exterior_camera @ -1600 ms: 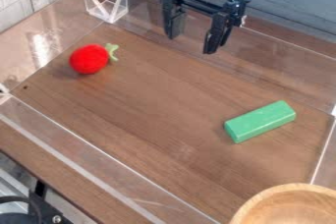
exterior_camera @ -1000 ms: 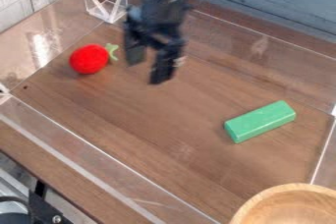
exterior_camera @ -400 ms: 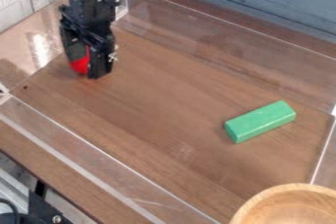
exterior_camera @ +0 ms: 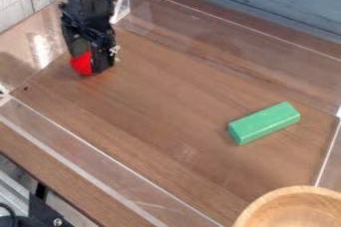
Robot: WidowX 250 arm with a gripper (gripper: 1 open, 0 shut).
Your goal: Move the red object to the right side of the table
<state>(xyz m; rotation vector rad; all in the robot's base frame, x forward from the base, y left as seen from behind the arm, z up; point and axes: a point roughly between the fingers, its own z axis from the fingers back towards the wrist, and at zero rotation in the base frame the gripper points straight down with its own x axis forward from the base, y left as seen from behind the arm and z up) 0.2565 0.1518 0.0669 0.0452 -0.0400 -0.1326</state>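
The red object (exterior_camera: 83, 63), a small round toy fruit, lies at the far left of the brown wood-grain table (exterior_camera: 186, 102). My gripper (exterior_camera: 88, 56) points straight down over it, open, with one dark finger on each side of the fruit. The fingers hide most of the fruit; only a red patch shows between and below them. Whether the fingers touch it I cannot tell.
A green rectangular block (exterior_camera: 262, 123) lies on the right half of the table. A round light wooden bowl (exterior_camera: 293, 211) stands at the lower right corner. Low clear acrylic walls (exterior_camera: 120, 186) edge the tabletop.
The arm swung from the back middle of the table to the left and came down over the red fruit. Its fingers now straddle it. The fruit and the block have not moved.
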